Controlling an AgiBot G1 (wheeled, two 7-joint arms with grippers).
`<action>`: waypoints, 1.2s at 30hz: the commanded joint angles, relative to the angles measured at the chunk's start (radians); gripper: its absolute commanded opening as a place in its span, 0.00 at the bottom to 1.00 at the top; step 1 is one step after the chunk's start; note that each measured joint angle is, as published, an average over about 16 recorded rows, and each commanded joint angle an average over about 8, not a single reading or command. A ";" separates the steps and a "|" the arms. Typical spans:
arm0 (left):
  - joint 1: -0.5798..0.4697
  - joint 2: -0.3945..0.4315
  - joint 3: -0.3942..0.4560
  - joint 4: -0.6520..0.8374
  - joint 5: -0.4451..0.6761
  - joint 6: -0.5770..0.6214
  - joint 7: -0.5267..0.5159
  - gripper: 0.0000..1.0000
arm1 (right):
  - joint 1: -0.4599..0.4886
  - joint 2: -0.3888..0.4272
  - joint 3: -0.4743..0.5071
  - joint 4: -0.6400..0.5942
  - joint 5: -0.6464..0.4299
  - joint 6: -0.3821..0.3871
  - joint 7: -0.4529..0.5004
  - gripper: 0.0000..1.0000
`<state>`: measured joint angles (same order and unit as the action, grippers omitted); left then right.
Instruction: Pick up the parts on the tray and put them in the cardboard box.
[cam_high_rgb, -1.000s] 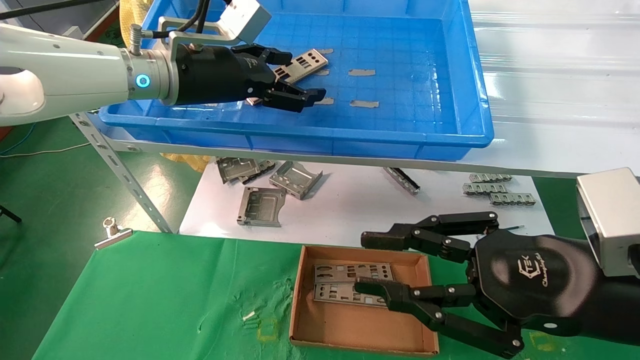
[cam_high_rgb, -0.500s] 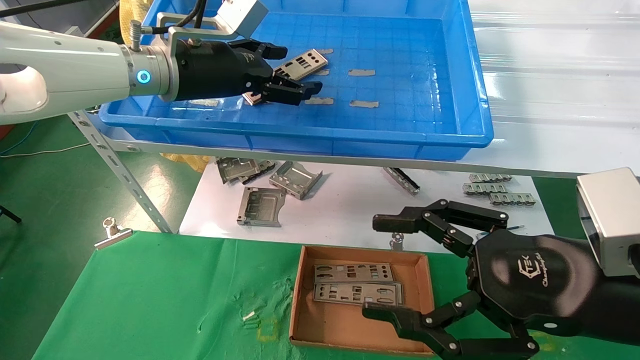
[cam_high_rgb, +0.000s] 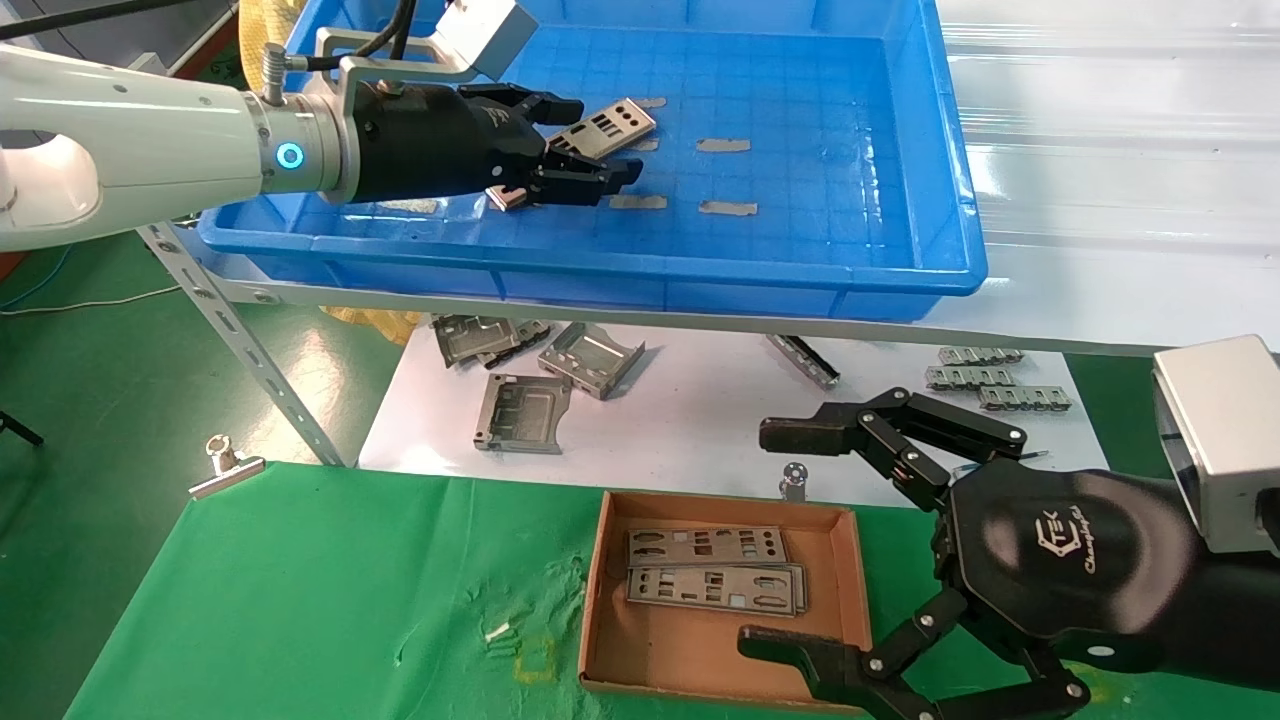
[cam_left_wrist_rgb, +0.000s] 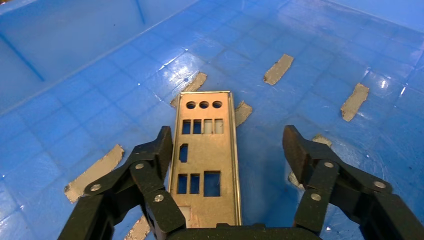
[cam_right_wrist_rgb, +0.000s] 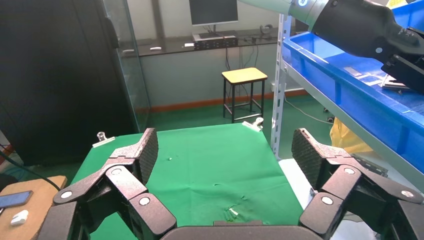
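One part (cam_high_rgb: 607, 124), a thin silver strip with punched cut-outs, lies on the floor of the blue tray (cam_high_rgb: 700, 272). My left gripper (cam_high_rgb: 580, 140) is open around it. In the left wrist view the part (cam_left_wrist_rgb: 207, 160) lies between the jaws of the left gripper (cam_left_wrist_rgb: 230, 145): one finger (cam_left_wrist_rgb: 161, 150) is at its long edge, the other (cam_left_wrist_rgb: 297, 150) stands well apart. Three more parts (cam_high_rgb: 712, 570) lie overlapping in the cardboard box (cam_high_rgb: 700, 655) on the green cloth. My right gripper (cam_high_rgb: 780, 540) hangs wide open over the box's right end, holding nothing.
Small grey tape strips (cam_high_rgb: 727, 208) dot the tray floor. Folded grey brackets (cam_high_rgb: 522, 412) and connector strips (cam_high_rgb: 985, 380) lie on a white sheet under the shelf. A slanted shelf post (cam_high_rgb: 240, 340) and a binder clip (cam_high_rgb: 225, 465) stand at the left.
My right gripper spread wider and drew back to the right, off the parts in the box. The left gripper's fingers narrowed around the part in the tray.
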<state>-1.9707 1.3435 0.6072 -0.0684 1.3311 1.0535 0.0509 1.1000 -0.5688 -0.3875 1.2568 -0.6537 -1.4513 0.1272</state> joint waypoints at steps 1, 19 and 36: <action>0.000 0.000 0.001 0.001 0.000 0.000 -0.003 0.00 | 0.000 0.000 0.000 0.000 0.000 0.000 0.000 1.00; -0.001 -0.001 0.010 0.003 -0.002 -0.007 -0.016 0.00 | 0.000 0.000 0.000 0.000 0.000 0.000 0.000 1.00; -0.006 -0.004 0.006 0.001 -0.021 0.007 -0.004 0.00 | 0.000 0.000 0.000 0.000 0.000 0.000 0.000 1.00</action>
<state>-1.9772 1.3389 0.6119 -0.0681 1.3082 1.0605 0.0477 1.1001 -0.5687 -0.3877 1.2568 -0.6536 -1.4512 0.1271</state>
